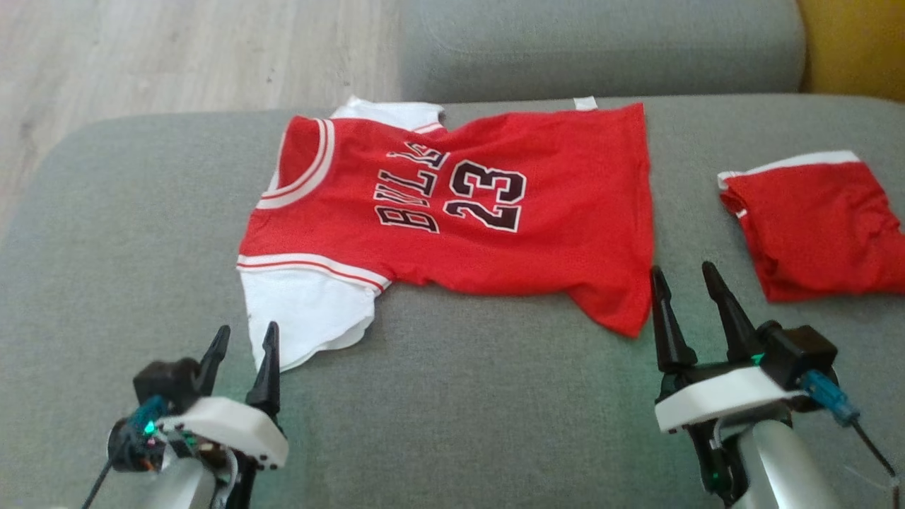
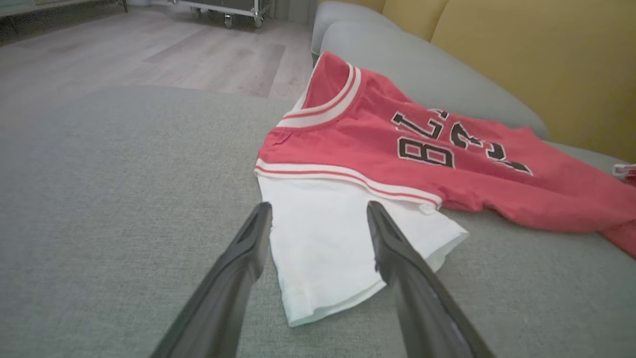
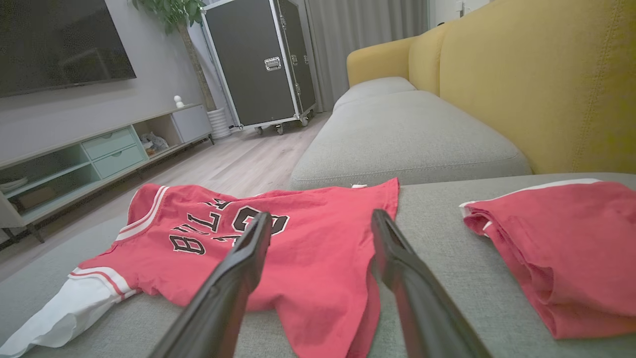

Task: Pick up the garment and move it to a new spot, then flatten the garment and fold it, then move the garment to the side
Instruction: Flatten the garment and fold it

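Note:
The garment (image 1: 495,212) is a red jersey with white sleeves, "BULLS 23" on its chest, spread flat on the grey sofa cushion (image 1: 459,403), collar to the left. Its near white sleeve (image 2: 328,243) lies just beyond my left gripper (image 1: 244,338), which is open and empty above the cushion; in the left wrist view the sleeve shows between the two fingers. My right gripper (image 1: 684,276) is open and empty just right of the jersey's lower hem corner (image 3: 338,298).
Folded red shorts (image 1: 820,226) with a white band lie on the cushion at the right. A second grey cushion (image 1: 601,42) and the yellow backrest (image 3: 536,84) are behind. Wooden floor (image 1: 177,56) lies beyond the cushion's left edge, with a black wheeled case (image 3: 263,59).

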`<state>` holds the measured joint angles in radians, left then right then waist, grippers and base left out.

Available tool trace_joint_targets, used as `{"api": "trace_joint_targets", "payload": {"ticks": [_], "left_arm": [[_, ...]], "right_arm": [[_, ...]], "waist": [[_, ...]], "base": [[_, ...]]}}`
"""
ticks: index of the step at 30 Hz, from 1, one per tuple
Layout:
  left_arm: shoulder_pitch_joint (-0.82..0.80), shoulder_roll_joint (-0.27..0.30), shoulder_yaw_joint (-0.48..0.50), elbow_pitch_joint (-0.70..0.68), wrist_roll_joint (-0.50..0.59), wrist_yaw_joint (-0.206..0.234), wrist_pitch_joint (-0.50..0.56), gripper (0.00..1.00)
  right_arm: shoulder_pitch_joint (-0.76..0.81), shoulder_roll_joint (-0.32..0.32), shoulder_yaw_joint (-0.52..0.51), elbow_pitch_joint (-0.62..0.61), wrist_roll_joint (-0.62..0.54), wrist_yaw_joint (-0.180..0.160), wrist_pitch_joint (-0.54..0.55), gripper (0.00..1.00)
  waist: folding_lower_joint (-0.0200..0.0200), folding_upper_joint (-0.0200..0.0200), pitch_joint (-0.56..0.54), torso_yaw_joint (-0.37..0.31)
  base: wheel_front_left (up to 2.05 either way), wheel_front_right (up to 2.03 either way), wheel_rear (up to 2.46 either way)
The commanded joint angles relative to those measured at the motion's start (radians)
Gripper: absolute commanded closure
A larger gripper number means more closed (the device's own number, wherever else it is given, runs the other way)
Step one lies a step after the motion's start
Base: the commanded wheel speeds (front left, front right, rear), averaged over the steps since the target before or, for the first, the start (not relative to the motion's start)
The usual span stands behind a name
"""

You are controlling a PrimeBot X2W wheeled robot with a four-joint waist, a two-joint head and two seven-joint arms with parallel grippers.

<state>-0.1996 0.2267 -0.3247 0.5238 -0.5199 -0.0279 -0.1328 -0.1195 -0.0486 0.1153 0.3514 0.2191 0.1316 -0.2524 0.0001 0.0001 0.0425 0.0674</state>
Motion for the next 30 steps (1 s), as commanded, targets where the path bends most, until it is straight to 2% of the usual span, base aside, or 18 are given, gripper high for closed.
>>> {"api": "trace_joint_targets", "payload": {"ticks": [1,7,10,18,19,20,25,30], "left_arm": [[-0.077,0.020,0.031,0.015,-0.007,0.002,0.027,0.00],[-0.137,0.030,0.037,0.148,-0.004,0.045,0.080,0.00],[-0.151,0.030,0.037,0.185,-0.005,0.049,0.087,0.00],[-0.187,0.012,0.021,0.284,-0.036,-0.011,0.129,0.00],[-0.190,0.009,0.015,0.291,-0.039,-0.022,0.135,0.69],[-0.192,0.006,0.010,0.295,-0.042,-0.032,0.138,1.00],[-0.198,0.002,0.022,0.279,-0.067,-0.059,0.082,1.00],[-0.207,0.019,0.050,0.219,-0.068,-0.063,-0.050,1.00]], "right_arm": [[-0.053,-0.002,0.021,-0.040,0.002,-0.001,-0.009,0.00],[-0.064,-0.002,0.005,-0.049,0.001,-0.001,-0.009,0.00],[-0.065,-0.002,0.001,-0.050,0.000,-0.001,-0.009,0.00],[-0.082,-0.002,-0.033,-0.046,-0.008,-0.001,-0.009,0.00],[-0.084,-0.002,-0.034,-0.045,-0.008,-0.001,-0.009,0.00],[-0.084,-0.002,-0.034,-0.042,-0.007,-0.001,-0.009,0.00],[-0.087,-0.002,-0.033,0.005,0.000,-0.001,-0.009,0.00],[-0.094,-0.002,-0.012,0.095,0.035,-0.001,0.029,0.00]], "waist": [[-0.0001,-0.0001,0.035,-0.025],[-0.0001,-0.0001,0.076,-0.048],[-0.0001,-0.0001,0.084,-0.050],[-0.0001,-0.0001,0.099,-0.046],[-0.0001,-0.0001,0.097,-0.044],[-0.0001,-0.0001,0.095,-0.043],[-0.0001,-0.0001,0.082,-0.035],[-0.0001,-0.0001,0.070,-0.025]], "base": [[0.00,0.00,0.00],[0.00,0.00,0.00],[0.00,0.00,0.00],[0.00,0.00,0.00],[0.00,0.00,0.00],[0.00,0.00,0.00],[0.00,0.00,0.00],[0.00,0.00,0.00]]}}
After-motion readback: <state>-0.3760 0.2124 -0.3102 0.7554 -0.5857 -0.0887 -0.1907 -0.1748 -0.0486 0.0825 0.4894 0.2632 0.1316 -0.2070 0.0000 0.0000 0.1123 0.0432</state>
